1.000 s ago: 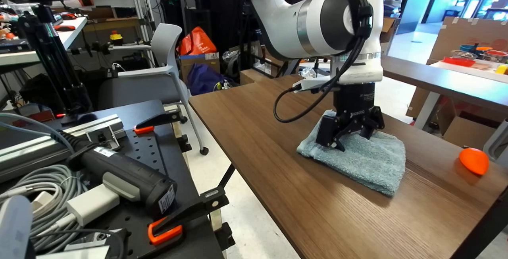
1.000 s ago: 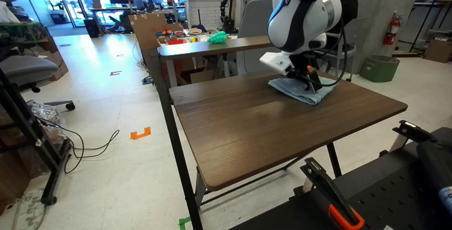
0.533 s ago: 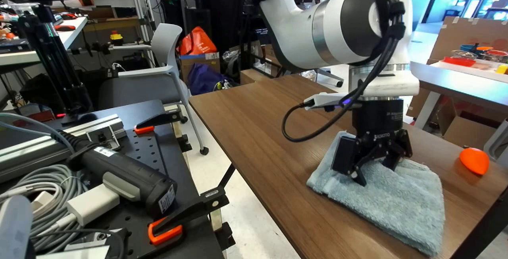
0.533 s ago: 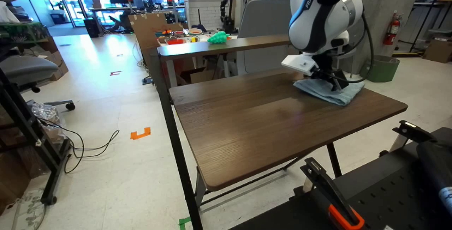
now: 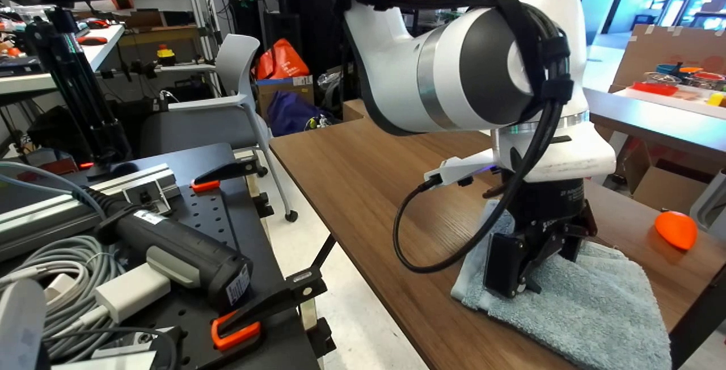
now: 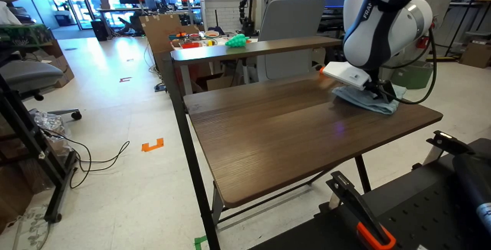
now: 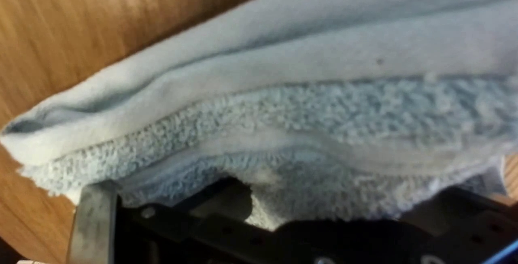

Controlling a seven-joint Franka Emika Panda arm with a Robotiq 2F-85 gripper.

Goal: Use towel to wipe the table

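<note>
The light blue-grey towel lies folded and rumpled on the brown wood-grain table. Pressed down on it from above is my gripper, its fingers apart and resting against the cloth. In an exterior view, towel and gripper sit near the right end of the table. Layered folds of the towel fill the wrist view, with cloth bulging up in the gap between the dark fingers. The exact fingertip contact is hidden in the pile.
An orange rounded object rests on the table beyond the towel. A black pegboard bench with clamps and cables stands alongside. At the back runs a higher wooden surface. A black cable loops from the wrist.
Gripper and towel have slid together across the table, rightward in both exterior views and nearer the camera in one of them. The wrist has tilted a little.
</note>
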